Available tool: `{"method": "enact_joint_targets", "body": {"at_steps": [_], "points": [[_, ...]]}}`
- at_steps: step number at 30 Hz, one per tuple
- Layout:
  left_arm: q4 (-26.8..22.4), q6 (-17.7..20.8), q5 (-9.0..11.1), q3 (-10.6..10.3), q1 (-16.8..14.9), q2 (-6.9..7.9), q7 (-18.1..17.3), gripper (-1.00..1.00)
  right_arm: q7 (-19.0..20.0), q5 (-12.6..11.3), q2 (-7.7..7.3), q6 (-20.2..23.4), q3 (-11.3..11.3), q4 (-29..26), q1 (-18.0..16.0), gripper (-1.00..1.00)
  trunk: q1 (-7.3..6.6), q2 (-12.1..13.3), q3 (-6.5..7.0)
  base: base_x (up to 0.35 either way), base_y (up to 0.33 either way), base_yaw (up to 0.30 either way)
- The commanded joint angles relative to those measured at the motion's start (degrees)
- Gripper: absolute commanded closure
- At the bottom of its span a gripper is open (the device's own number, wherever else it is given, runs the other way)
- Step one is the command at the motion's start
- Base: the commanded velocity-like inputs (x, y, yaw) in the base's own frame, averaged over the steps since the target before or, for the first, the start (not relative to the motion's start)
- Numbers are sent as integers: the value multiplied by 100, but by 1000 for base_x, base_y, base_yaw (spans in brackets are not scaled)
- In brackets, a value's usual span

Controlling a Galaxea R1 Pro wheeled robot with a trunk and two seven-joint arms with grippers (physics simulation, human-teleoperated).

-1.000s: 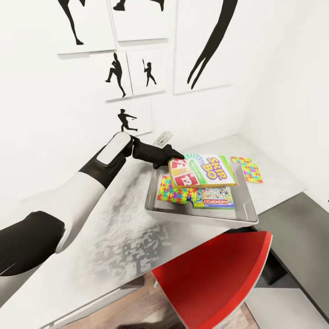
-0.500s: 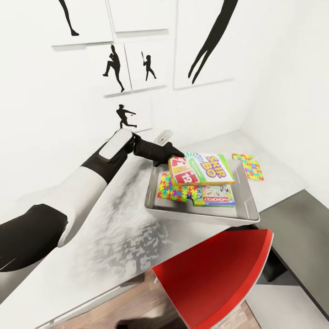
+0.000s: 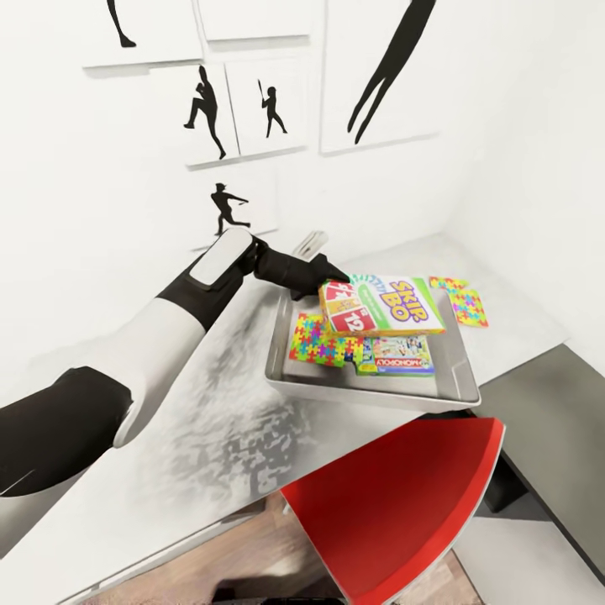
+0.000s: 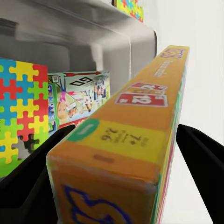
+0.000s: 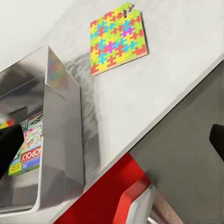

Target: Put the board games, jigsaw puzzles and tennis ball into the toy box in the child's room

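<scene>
While the left gripper [image 3: 329,284] clamps its jaws on one end of the Skip-Bo box [image 3: 382,306], the box hangs level over the toy box [image 3: 370,393], just above the things already inside. Compared with a second ago, the box has moved a little further across the bin and flattened out, though the head camera has also shifted, so part of that change is the view. In the left wrist view the Skip-Bo box [image 4: 135,135] runs out between the two dark fingers [image 4: 28,177], gripped on its flat faces.

Inside the bin lie a jigsaw puzzle [image 3: 318,342] and the Monopoly box [image 3: 402,356], side by side on the bottom. A second jigsaw puzzle [image 3: 460,298] sits out on the surface [image 3: 210,420], just beyond the bin's far end; the right wrist view shows it too [image 5: 119,37]. A red chair [image 3: 403,496] stands in front of the surface.

Right gripper state: cannot tell from these pictures.

Judgement: this game is about ready for release into the bin. The outside puzzle remains to be put in.
</scene>
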Motion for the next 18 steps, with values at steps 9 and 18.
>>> {"method": "enact_joint_targets", "body": {"at_steps": [9,18], "points": [[144,-7,82,-17,-37,-81,60,100,59,60,-1,26,-8,1,-7,-100,3,-10,-93,0,0,0],[208,-12,85,-20,-58,-103,61,100,59,61,-1,26,-16,1,-7,-100,3,-10,-161,0,0,0]]}}
